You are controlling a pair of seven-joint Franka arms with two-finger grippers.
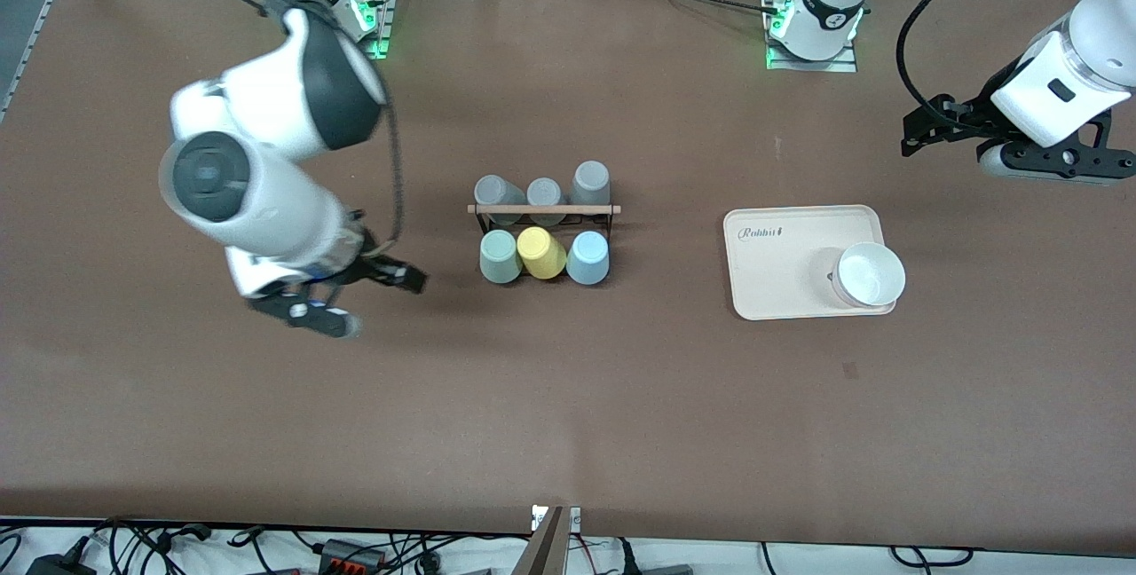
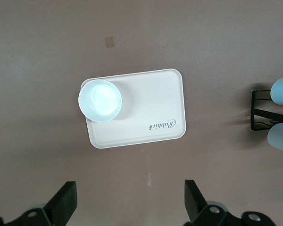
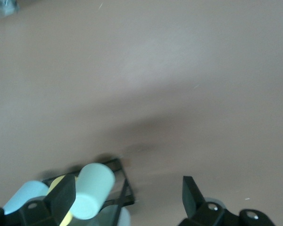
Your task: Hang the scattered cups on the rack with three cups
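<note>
The rack [image 1: 543, 210], a black wire frame with a pale wooden rod across its top, stands near the middle of the brown counter [image 1: 568, 415] and carries six tumblers in two rows. On the row nearer the front camera sit the mint-green cup [image 1: 500, 255] toward the right arm's end, the yellow tumbler [image 1: 540, 252] in the middle and the light blue cup [image 1: 587, 257] toward the left arm's end, each touching its neighbour; three grey tumblers [image 1: 544, 192] fill the row on the rod's base-ward side. The right tool [image 1: 355, 298] hovers over bare counter just beside the rack at the mint-green cup's end, its fingers [image 3: 63, 198] spread wide with nothing between them; its wrist view looks down past the mint-green cup [image 3: 93, 190] and a corner of the rack [image 3: 125, 188]. The left tool [image 1: 923, 133] hangs over the counter well apart from the rack at its own arm's end, fingers [image 2: 192, 198] also wide apart and empty. Between it and the rack lies a beige tray [image 1: 781, 260], with a white bowl [image 1: 870, 275] resting on the tray's corner nearest the front camera and the left arm's end.
</note>
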